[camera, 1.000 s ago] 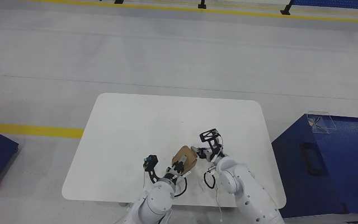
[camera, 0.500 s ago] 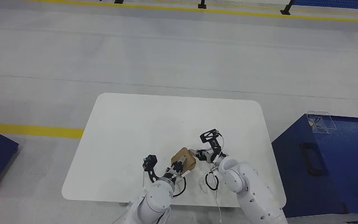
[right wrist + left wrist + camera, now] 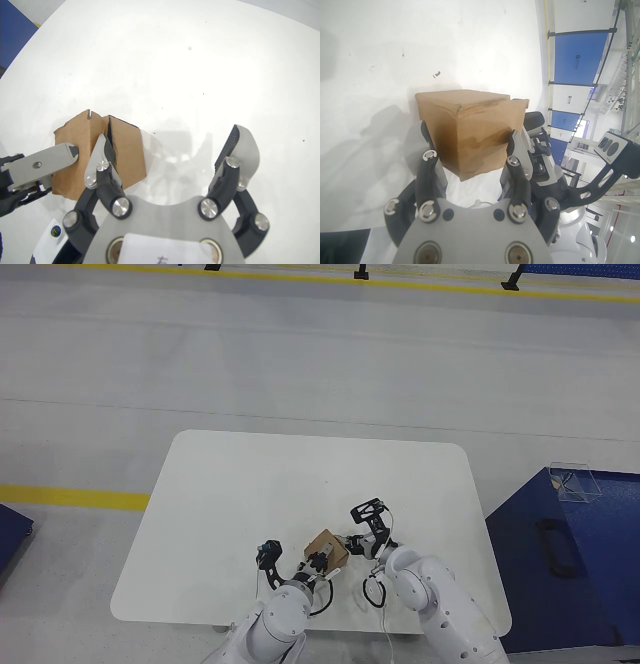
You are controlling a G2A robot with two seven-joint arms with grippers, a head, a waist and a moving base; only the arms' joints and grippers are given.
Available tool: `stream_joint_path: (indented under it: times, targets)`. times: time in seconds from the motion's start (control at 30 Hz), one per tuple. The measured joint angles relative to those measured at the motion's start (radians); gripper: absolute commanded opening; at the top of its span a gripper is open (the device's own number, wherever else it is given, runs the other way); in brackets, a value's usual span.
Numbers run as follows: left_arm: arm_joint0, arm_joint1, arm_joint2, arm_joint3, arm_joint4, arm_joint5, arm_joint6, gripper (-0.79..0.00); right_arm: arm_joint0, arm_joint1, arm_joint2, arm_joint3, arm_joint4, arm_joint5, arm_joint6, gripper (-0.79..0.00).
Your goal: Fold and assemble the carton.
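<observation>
A small brown carton (image 3: 327,546) stands on the white table (image 3: 250,494) near its front edge, folded into a box shape with a creased upper corner (image 3: 465,130). My left gripper (image 3: 470,140) is part open around the carton, one finger on each opposite side wall. In the right wrist view the carton (image 3: 127,155) shows a slit between two side panels. My right gripper (image 3: 172,147) is open beside it, one fingertip (image 3: 105,147) touching the carton's side at the slit and the other over bare table. The left gripper's finger (image 3: 55,157) presses the neighbouring wall.
A blue cabinet (image 3: 590,554) with a clear plastic holder (image 3: 573,479) on top stands to the right of the table. The table's front edge (image 3: 200,619) is close to both arms. Bare tabletop stretches behind and to the left of the carton.
The carton has gone from a tilted, wider shape to a squarer box and sits slightly lower toward the front. The right gripper has shifted a little left, closing in on the carton's side.
</observation>
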Motion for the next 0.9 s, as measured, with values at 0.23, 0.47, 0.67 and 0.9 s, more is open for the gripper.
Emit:
stream_joint_path:
  times: [0.23, 0.47, 0.67, 0.9]
  targets:
    - [-0.013, -0.004, 0.008, 0.015, 0.005, 0.023, 0.002, -0.243, -0.001, 0.0, 0.004, -0.002, -0.004, 0.009, -0.004, 0.0]
    - [-0.014, -0.006, 0.011, 0.016, 0.004, 0.026, 0.004, -0.215, -0.005, 0.0, 0.011, -0.008, -0.004, 0.011, -0.004, 0.0]
    - [-0.015, -0.007, 0.014, 0.019, 0.011, 0.043, 0.008, -0.212, -0.013, 0.001, 0.025, -0.022, 0.01, 0.009, -0.012, 0.0]
    - [-0.012, -0.012, 0.003, 0.008, -0.011, 0.039, 0.028, 0.0, -0.045, 0.009, 0.03, -0.061, 0.001, -0.073, -0.009, 0.0]
